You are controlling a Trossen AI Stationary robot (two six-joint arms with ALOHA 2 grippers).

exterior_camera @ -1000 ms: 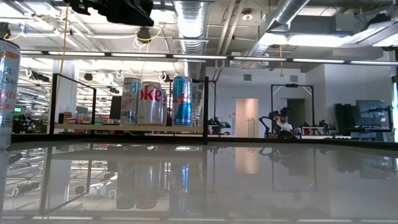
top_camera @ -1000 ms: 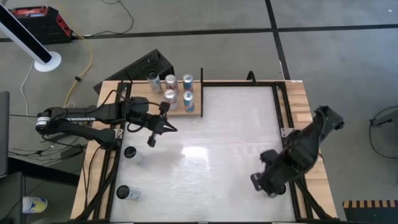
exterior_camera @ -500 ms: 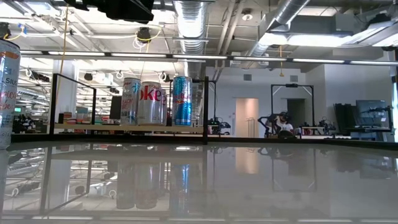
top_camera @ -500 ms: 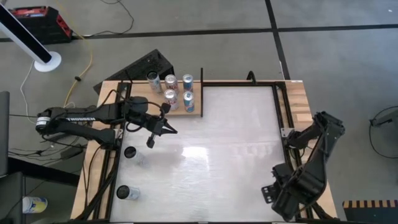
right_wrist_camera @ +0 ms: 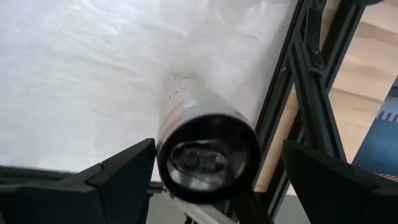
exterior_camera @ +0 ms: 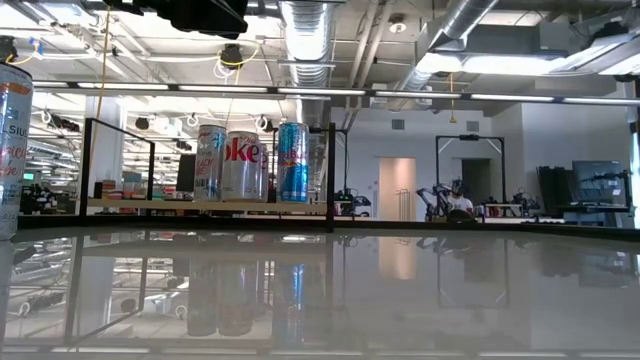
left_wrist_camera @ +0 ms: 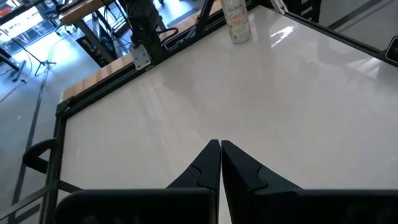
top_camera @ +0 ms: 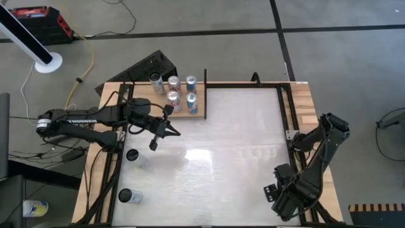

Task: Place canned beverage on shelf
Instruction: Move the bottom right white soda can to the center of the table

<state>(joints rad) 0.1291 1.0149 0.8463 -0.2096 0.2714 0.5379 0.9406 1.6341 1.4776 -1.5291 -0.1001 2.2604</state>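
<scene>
A can [right_wrist_camera: 205, 140] is now framed between the spread fingers of the right gripper [top_camera: 286, 201], swung to the desk's [top_camera: 240, 145] near corner; the grasp is judged imminent; the left gripper [left_wrist_camera: 220, 163], clenched empty, is parked beside the shelf [top_camera: 201, 115].

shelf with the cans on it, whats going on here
Two robot arms are stocking the shelf at the table's back left, which already carries five cans. The right end effector is open around a can by the table's right edge, lined up to grasp it but not closed on it. The left end effector hangs shut and empty just in front of the shelf. Two more cans stand along the left side of the table.
</scene>
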